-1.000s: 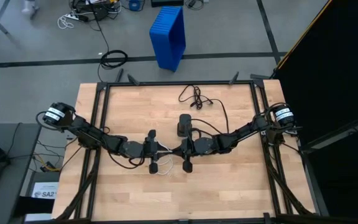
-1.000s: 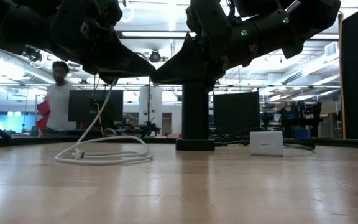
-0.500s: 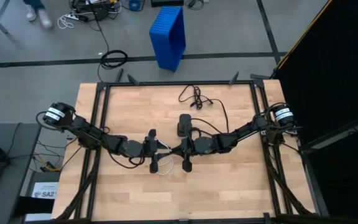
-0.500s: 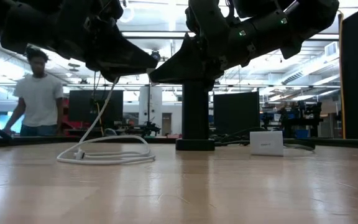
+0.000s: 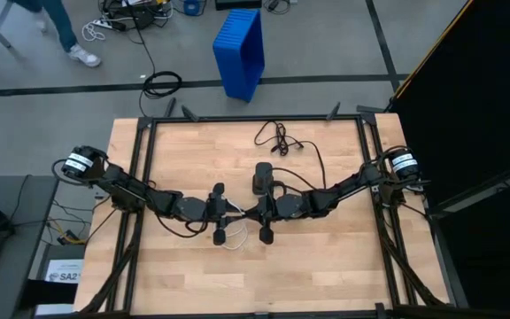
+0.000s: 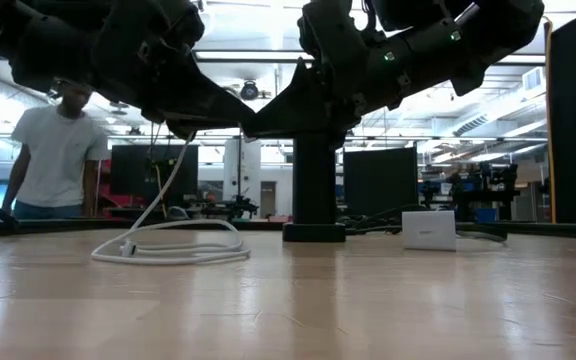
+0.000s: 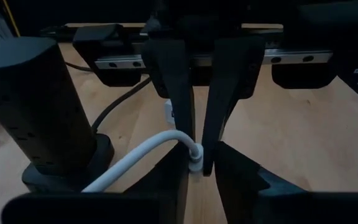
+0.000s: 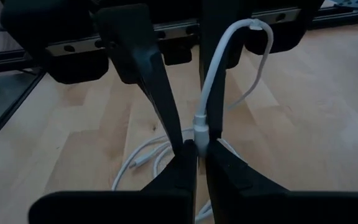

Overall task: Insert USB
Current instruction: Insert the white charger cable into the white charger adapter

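The USB is a thin white cable. Its loose loops lie on the table below both grippers and show as a flat coil in the low view. One strand rises from the coil to the grippers. My left gripper and my right gripper meet tip to tip above the table's middle, both shut on the cable's plug end. In the low view the left gripper and the right gripper hang well above the wood. My left gripper has the plug end between its two fingertips, coming level from the table's left. The cable arcs back over one of its fingers and hangs slack to the coil. The right arm's fingers crowd the spot, so the exact hold is unclear. My right gripper pinches the plug's white collar between its two fingertips, coming level from the table's right, opposite the left gripper. The plug is lifted clear of the table. The cable leaves it in a slack arc.
A black tower power strip stands just beyond the grippers toward the far edge, its black cord bunched behind it. A small white box sits near it. A blue bin lies on the floor. A person stands beyond the far edge.
Both grippers and the cable stand as they did. Only the person beyond the table's far edge has walked across the room.
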Motion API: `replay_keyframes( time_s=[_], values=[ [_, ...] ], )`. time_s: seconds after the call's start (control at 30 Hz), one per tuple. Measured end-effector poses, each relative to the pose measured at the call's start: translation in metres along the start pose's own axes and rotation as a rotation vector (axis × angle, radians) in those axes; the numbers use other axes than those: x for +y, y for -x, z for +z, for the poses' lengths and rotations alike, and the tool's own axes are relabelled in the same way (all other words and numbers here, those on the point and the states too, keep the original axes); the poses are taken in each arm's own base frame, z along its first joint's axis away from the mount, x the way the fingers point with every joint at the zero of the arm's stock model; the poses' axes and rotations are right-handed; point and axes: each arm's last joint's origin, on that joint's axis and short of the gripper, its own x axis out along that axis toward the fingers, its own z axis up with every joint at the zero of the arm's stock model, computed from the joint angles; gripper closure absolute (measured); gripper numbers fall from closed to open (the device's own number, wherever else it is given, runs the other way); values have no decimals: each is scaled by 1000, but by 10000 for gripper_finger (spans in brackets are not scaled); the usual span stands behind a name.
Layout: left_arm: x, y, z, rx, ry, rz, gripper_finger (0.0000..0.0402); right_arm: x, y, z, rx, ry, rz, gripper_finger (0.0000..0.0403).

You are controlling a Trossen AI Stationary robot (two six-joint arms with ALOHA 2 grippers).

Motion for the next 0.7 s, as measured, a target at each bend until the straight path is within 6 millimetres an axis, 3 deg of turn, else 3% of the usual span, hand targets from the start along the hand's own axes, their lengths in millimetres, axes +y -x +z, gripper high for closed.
replay_keyframes(
  time_s=[0.3,0.7],
  values=[
    [-1,0,0,-4,-28,-20,393,0,0,-1,6,2,7,403],
    [2,-1,2,-12,-30,-11,400,0,0,-2,20,2,10,398]
  ],
)
